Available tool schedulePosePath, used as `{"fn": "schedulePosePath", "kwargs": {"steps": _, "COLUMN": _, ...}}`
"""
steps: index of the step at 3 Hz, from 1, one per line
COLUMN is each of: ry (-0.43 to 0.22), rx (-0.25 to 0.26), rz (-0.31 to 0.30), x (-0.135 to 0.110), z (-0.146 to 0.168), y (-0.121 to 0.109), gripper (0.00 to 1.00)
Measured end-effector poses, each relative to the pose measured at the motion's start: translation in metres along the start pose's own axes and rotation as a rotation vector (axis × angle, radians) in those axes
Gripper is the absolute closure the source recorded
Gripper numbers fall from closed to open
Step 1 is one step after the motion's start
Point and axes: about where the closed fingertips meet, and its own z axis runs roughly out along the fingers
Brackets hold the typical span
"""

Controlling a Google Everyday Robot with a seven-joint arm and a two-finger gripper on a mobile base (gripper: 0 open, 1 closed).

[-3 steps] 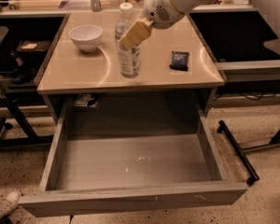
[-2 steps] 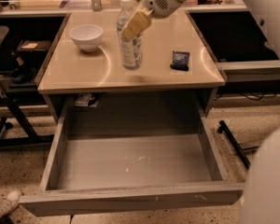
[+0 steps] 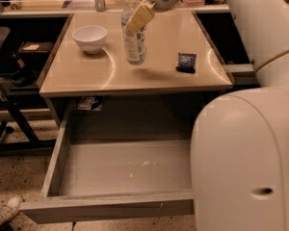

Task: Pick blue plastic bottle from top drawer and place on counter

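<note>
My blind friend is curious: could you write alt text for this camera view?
A blue plastic bottle is held upright over a beige counter, the robot's gripper at its upper part. A white bowl sits left of it, a dark packet right; the top drawer below hangs open.

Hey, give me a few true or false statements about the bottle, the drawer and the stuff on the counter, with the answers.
1. The bottle is held upright over the counter. True.
2. The drawer is shut. False: it is pulled open.
3. The gripper is at the bottle's upper part. True.
4. The dark packet lies in the drawer. False: it lies on the counter.
5. The bowl is upside down. False: it sits with its opening up.
</note>
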Motion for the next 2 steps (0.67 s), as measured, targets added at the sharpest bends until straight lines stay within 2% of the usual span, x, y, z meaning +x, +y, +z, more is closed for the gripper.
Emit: {"fn": "schedulePosePath", "kwargs": {"steps": 2, "ry": -0.035, "rx": -0.033, "rz": 0.036, "x": 0.016, "z": 0.026, "y": -0.031, "gripper": 1.00}}
